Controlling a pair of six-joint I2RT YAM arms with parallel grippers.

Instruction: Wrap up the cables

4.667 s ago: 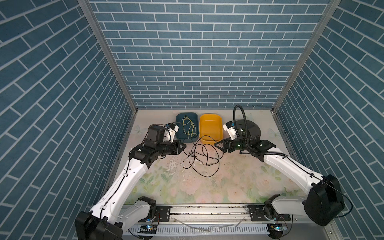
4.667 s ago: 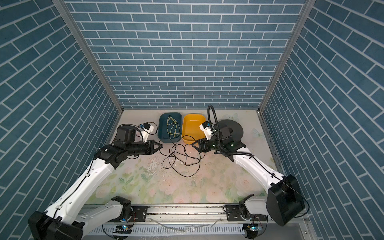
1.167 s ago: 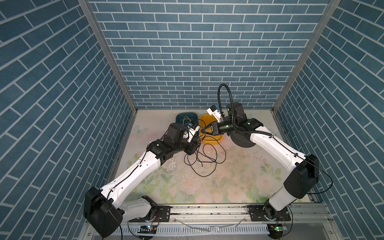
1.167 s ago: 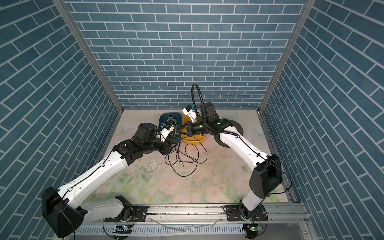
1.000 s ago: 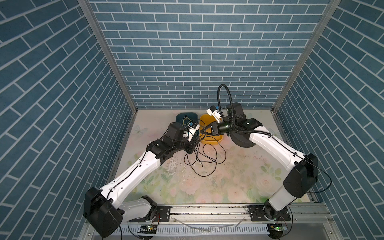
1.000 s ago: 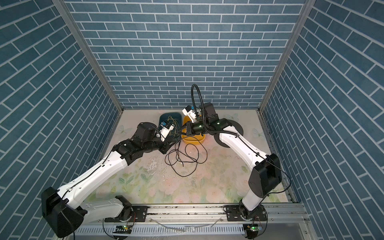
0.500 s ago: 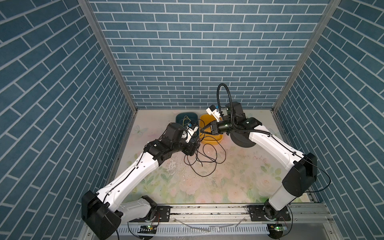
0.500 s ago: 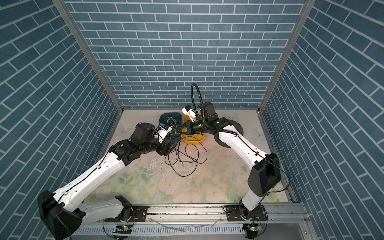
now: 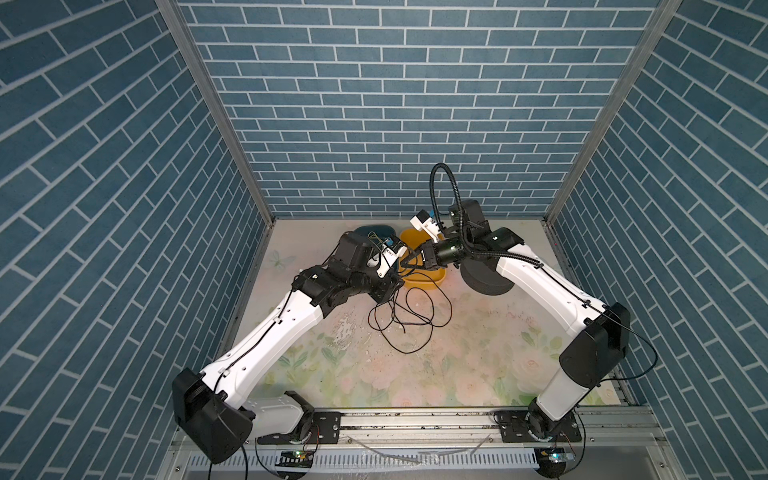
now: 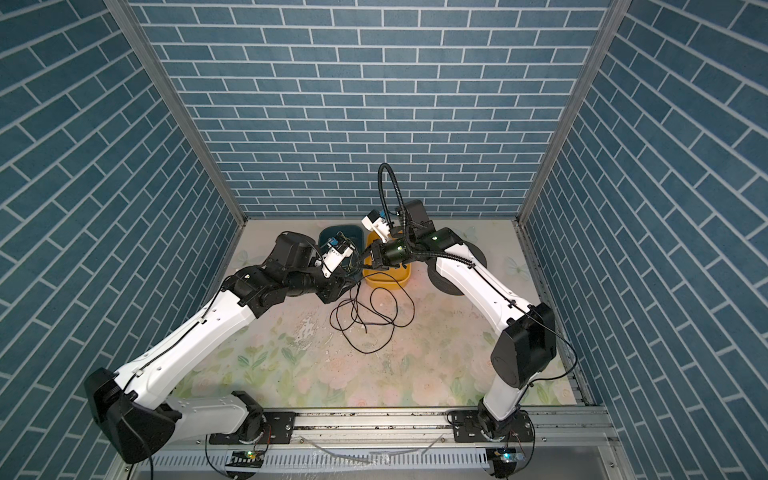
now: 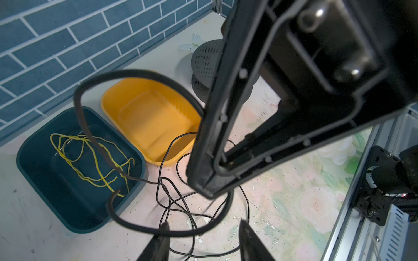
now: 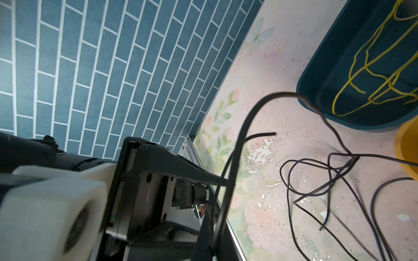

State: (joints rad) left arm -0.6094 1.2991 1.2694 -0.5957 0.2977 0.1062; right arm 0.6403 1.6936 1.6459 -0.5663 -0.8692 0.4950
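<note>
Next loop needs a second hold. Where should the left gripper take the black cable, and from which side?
Probably the raised strand of the black cable hanging from the right gripper, which is shut on it: single there and off the mat, unlike the crossed heap. Come from the left arm's side, the left gripper's open fingers straddling it crosswise.

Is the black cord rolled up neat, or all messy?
Messy. The black cord lies in loose, crossing loops on the table, not coiled; the right gripper holds one loop up.
</note>
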